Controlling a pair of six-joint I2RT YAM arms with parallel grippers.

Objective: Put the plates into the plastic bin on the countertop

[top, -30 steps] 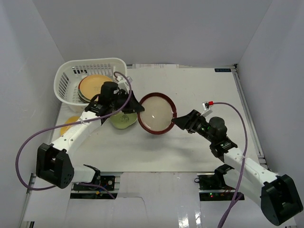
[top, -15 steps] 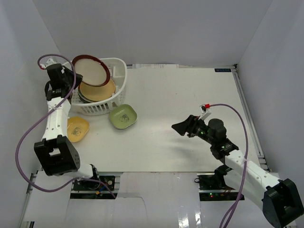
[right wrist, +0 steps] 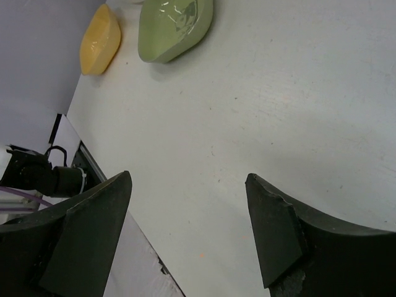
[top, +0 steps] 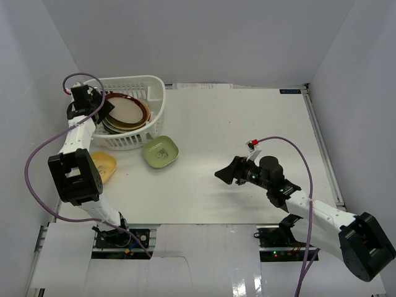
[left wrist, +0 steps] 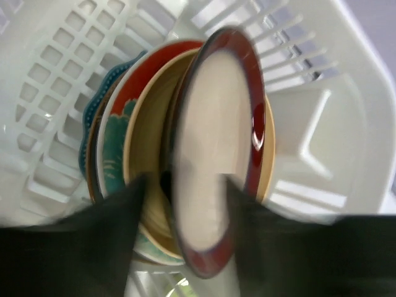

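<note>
White walls rise on three sides, with a blue label near the right metal rail.

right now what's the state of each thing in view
plastic bin, holds plate stack
maroon-rimmed plate, atop the stack in the bin
small green plate, on countertop, outside bin
small yellow plate, on countertop, outside bin
left gripper, straddling maroon-rimmed plate's rim, grip unclear
right gripper, open, empty

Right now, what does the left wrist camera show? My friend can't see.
A maroon-rimmed beige plate leans on other plates in the white bin. Blurry dark fingers of the left gripper sit either side of its rim.
</note>
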